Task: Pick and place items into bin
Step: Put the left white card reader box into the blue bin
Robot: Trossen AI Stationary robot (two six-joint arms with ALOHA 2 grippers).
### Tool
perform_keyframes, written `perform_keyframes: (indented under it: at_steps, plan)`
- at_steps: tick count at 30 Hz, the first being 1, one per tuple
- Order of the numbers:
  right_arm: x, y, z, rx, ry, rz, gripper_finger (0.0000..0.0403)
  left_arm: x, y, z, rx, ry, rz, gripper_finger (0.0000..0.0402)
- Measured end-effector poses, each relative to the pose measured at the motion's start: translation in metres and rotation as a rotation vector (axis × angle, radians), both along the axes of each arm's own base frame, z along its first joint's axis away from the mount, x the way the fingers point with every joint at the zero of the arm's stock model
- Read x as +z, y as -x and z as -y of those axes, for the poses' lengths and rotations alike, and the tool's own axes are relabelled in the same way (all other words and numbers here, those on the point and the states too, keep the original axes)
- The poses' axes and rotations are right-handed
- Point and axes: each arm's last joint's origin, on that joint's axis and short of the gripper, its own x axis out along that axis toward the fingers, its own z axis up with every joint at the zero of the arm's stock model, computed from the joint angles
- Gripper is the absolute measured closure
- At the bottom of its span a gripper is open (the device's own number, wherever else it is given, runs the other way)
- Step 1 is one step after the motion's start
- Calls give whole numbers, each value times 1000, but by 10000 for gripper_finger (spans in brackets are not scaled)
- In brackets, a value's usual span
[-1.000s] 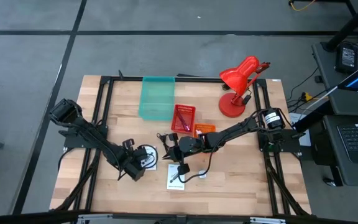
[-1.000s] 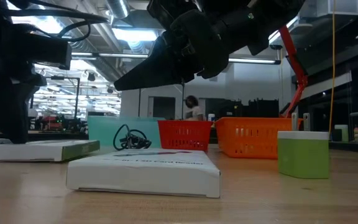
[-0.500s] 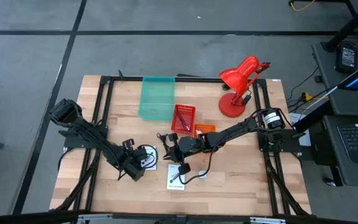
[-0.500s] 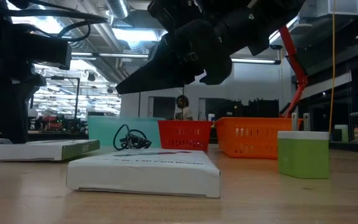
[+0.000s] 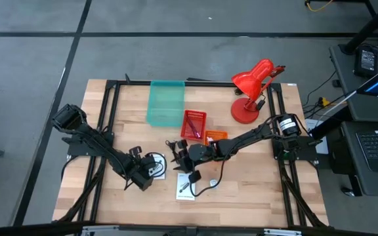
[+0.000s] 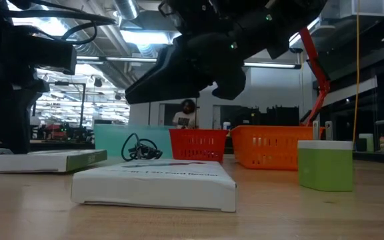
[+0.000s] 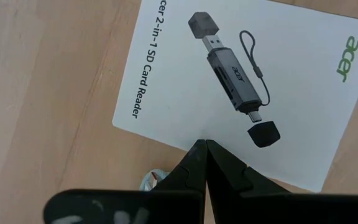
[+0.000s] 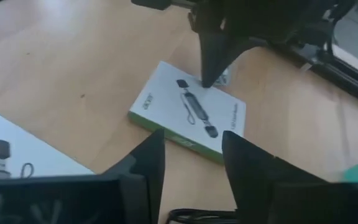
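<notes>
Left wrist view: card (image 7: 241, 93) beyond (closed) fingers (image 7: 188, 171)

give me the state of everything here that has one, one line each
left gripper: shut, tips at the edge of a white card-reader box, which lies flat
right gripper: open, empty, above the table
teal bin: upright, looks empty
red basket: upright
red desk lamp: standing, head tilted

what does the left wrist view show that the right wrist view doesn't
Only the left wrist view shows the box's print legibly, "2-in-1 SD Card Reader" and "acer", and the left gripper from behind, fingers shut just over the box's edge.

Only the right wrist view shows the right gripper, fingers open, a second white box near it, and a black cable.

Both show the white card reader box, lying flat on the wooden table, and the left gripper's fingertips at its edge.
</notes>
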Motion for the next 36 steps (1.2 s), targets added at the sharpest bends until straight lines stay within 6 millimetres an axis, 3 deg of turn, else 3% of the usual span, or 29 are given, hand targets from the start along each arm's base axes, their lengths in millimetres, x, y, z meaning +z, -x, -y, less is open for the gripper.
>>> perform_keyframes:
  at_steps: [6,12,17,36]
  plan:
    - [-1,-14,-4,4,19,-9,259,0,0,0,0,-4,3,400]
    - [-26,-40,-7,-47,168,-205,259,0,0,0,0,-5,5,400]
    - [-25,-57,-9,-54,248,-246,259,0,1,1,-8,-19,11,400]
    - [-19,-57,-25,91,396,-250,259,-1,2,4,14,-18,33,400]
